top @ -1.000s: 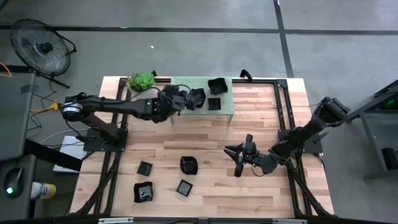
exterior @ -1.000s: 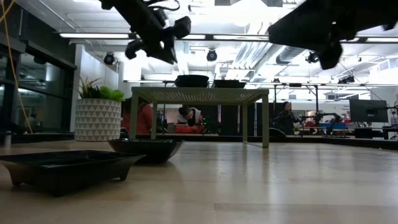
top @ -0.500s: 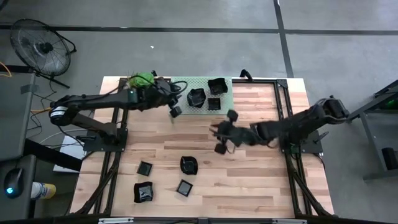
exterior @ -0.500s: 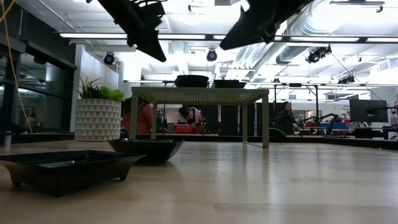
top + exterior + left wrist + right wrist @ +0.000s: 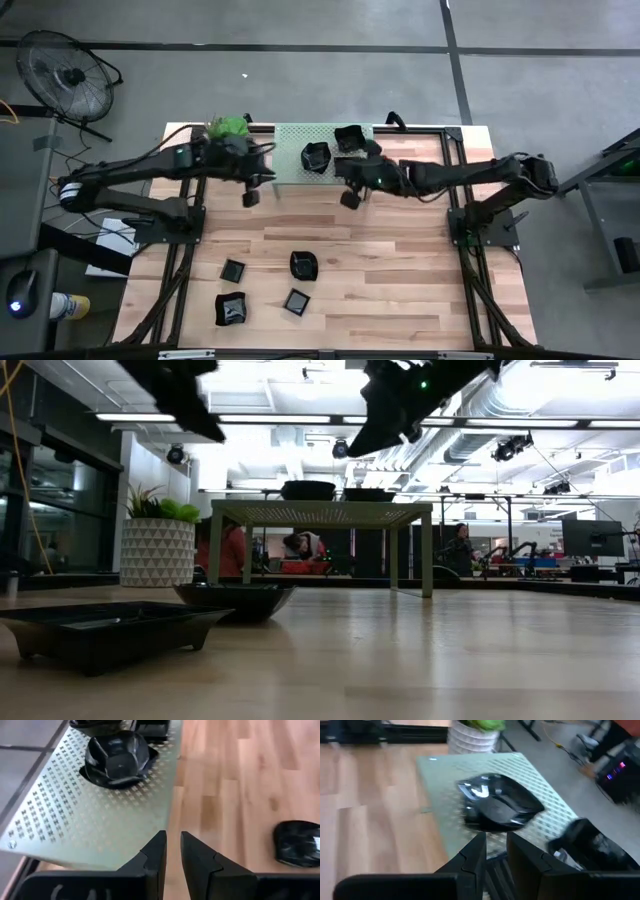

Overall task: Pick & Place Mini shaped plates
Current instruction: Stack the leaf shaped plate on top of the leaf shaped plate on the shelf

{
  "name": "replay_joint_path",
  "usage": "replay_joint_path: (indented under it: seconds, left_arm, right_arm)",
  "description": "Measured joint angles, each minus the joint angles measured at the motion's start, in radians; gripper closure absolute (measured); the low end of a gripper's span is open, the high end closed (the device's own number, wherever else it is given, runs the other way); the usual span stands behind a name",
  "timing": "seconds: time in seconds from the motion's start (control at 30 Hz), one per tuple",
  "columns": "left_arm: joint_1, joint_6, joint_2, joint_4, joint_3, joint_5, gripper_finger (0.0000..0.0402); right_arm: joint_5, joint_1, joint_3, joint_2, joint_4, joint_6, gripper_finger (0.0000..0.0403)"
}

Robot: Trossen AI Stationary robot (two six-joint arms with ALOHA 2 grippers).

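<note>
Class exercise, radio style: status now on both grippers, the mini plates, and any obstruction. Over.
Left gripper off the rack's left edge, empty. Right gripper by the rack front, empty. Three plates racked, four on table. Nothing obstructing.

— How many of the small glossy black dishes do we count from above?

— Seven: four on the wooden tabletop in the lower middle of the overhead frame, at (image 5: pixel 233 270), (image 5: pixel 304 265), (image 5: pixel 231 308) and (image 5: pixel 297 301), and three on the pale green perforated metal stand (image 5: pixel 290 150) in the upper middle, at (image 5: pixel 317 157), (image 5: pixel 349 137) and (image 5: pixel 345 166).

— And the rest?

— We see one leafy green plant in a white pot (image 5: pixel 228 128) at the stand's left end, one stand, and two dark arms, one from each side.
</note>
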Motion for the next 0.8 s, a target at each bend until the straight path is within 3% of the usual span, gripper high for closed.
replay_joint_path:
  seconds: [0.23,0.4,0.8]
  left_arm:
    - [-0.102,-0.079,-0.313,0.134,-0.222,0.013,0.0348]
    - [-0.179,-0.102,-0.468,0.244,-0.345,-0.031,0.0348]
    - [-0.228,-0.140,-0.552,0.247,-0.421,-0.069,0.0348]
  right_arm:
    - [-0.098,-0.097,0.000,0.046,0.047,-0.037,0.0332]
    - [-0.173,-0.158,0.024,0.109,0.081,-0.037,0.0332]
    - [-0.144,-0.159,0.098,0.171,0.019,-0.116,0.0332]
